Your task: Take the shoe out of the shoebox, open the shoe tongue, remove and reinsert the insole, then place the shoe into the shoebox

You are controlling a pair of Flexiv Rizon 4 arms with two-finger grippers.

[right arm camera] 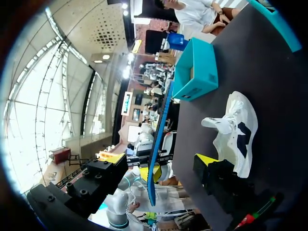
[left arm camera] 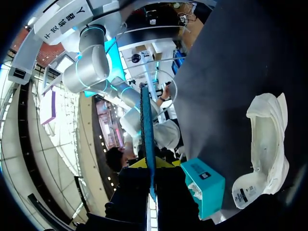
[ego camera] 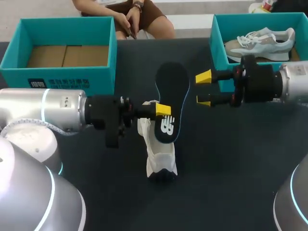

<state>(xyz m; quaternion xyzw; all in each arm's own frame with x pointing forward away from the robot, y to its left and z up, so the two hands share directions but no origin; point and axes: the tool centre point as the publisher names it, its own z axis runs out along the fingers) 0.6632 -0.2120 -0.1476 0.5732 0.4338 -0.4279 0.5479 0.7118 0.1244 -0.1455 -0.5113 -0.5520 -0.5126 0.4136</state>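
As I hold it, the insole: black with a pale logo near its lower end, raised off the table and edge-on to both wrist views.
Left gripper: my fingers are clamped on the insole from two sides, near its logo end; the left wrist view shows its thin edge running up from between my yellow tips.
White shoe: lying on the table just under the insole's lower end, out of any box, opening loose and crumpled.
Right gripper: my fingers are spread apart and hold nothing, hanging just beside the insole's far edge with a gap between.
Empty shoebox: teal, at the table's back left, bare cardboard floor showing.
Second shoebox: teal, at the back right, behind my right gripper.
Grey shoe: lying inside the second shoebox, laces up.
Table: dark, matte.
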